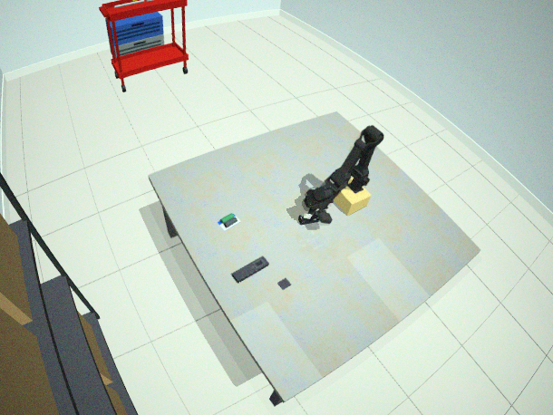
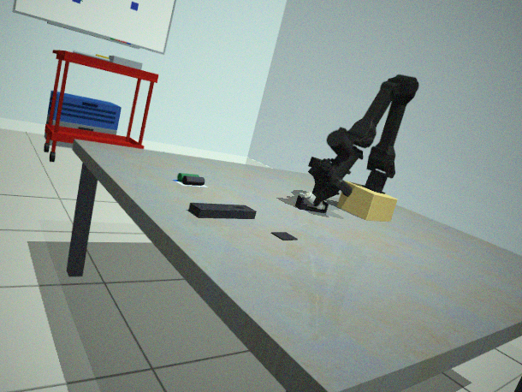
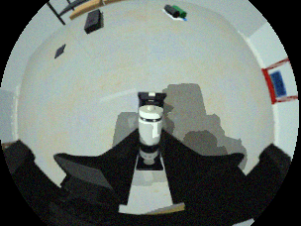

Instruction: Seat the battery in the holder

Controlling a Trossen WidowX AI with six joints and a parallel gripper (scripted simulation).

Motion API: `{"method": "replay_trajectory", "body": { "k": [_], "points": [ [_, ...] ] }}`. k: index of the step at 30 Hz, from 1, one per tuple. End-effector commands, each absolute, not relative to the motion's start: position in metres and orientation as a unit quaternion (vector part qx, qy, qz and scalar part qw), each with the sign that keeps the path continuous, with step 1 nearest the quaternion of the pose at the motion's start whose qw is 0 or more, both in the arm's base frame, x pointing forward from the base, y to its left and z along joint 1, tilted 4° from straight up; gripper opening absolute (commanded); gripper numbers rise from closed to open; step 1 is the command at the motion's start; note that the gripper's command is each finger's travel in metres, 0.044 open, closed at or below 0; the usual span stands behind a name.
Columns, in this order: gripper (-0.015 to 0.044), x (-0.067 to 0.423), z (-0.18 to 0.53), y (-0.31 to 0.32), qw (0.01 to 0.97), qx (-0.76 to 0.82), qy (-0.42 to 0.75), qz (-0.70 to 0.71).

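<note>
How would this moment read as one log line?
claw: shut on battery | battery: low over holder | release: not yet

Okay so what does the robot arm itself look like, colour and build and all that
The arm is matte black all over, built of chunky, blocky links with rounded joint housings. It stands on a pale yellow block. The gripper is black too, with two flat parallel fingers. No cables, labels or markings can be made out.
</note>
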State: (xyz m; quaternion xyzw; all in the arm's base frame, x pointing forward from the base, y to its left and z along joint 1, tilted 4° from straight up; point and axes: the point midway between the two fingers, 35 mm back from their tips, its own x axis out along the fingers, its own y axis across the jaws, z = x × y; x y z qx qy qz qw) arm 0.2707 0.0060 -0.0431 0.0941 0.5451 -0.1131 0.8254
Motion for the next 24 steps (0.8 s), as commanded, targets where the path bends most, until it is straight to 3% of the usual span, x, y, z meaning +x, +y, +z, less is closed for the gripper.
{"method": "replay_trajectory", "body": {
  "k": [1,24],
  "points": [
    [0.0079,0.2667,-0.0482,0.0067,0.813,0.092,0.565,-0.109],
    [0.0079,0.2725,-0.0523,0.0055,0.773,0.095,0.619,-0.103]
  ]
}}
